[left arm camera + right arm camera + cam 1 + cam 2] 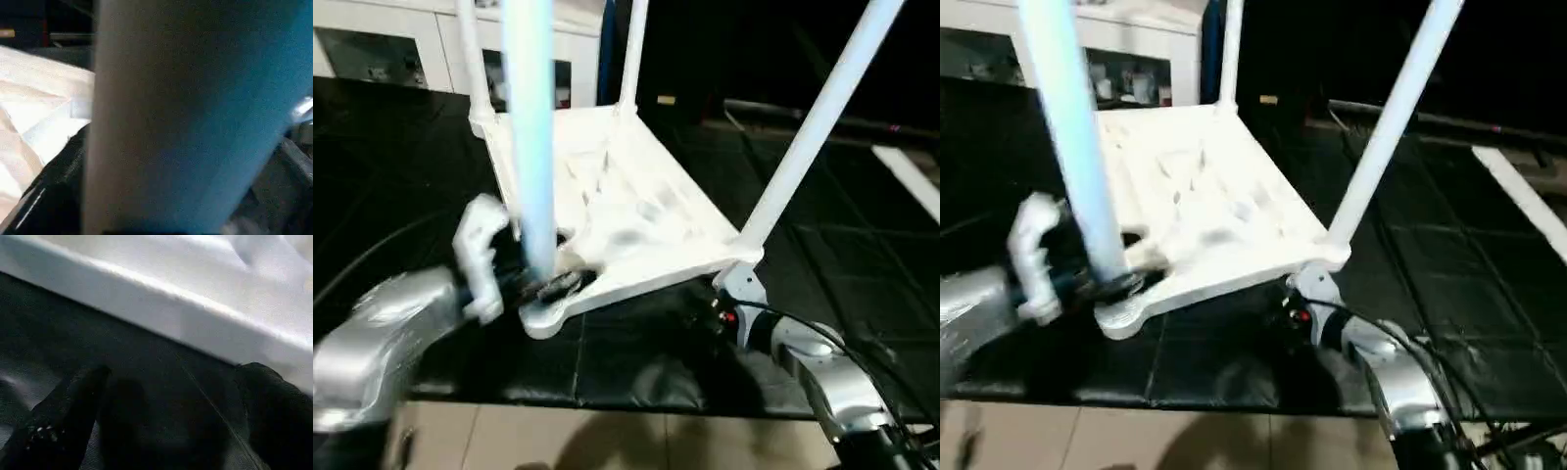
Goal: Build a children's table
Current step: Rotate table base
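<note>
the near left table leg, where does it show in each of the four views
Left eye view: the white round plastic leg rises left of centre, by the left gripper.
Right eye view: the leg stands further left.
Left wrist view: the leg crosses mid-picture, close up.
Right wrist view: not in it.
Shared landmark: the white ribbed tabletop, upside down on the dark mat.

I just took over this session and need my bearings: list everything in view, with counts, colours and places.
Table top: one, white, upside down on the mat, ribbed underside up.
Legs: four, white, standing up from the corner sockets.
Floor mat: one, black, under the table.
Cabinet: one, white with glass doors, at the back on the left.
Left gripper: at the near-left leg's base, open.
Right gripper: open, by the top's near-right edge.
</note>
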